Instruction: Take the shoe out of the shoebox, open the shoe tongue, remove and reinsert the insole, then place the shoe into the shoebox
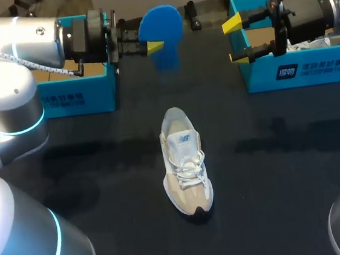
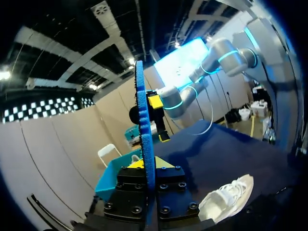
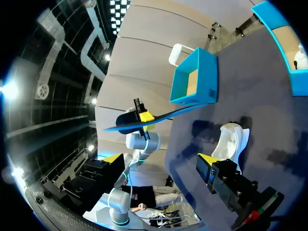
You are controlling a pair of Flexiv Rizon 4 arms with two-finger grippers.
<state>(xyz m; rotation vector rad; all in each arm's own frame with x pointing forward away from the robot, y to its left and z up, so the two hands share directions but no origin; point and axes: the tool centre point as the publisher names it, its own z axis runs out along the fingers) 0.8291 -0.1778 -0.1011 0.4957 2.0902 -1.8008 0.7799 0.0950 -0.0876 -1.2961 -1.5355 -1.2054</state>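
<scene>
as it stands upright, the cream shoe (image 1: 183, 147) shows white laces (image 1: 188, 166).

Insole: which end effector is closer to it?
Left. The left end effector is shut on the insole; the right end effector hangs open, apart from it, by a box.

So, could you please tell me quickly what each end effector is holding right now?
Left end effector: closed on the blue insole.
Right end effector: open, holding nothing.
</scene>
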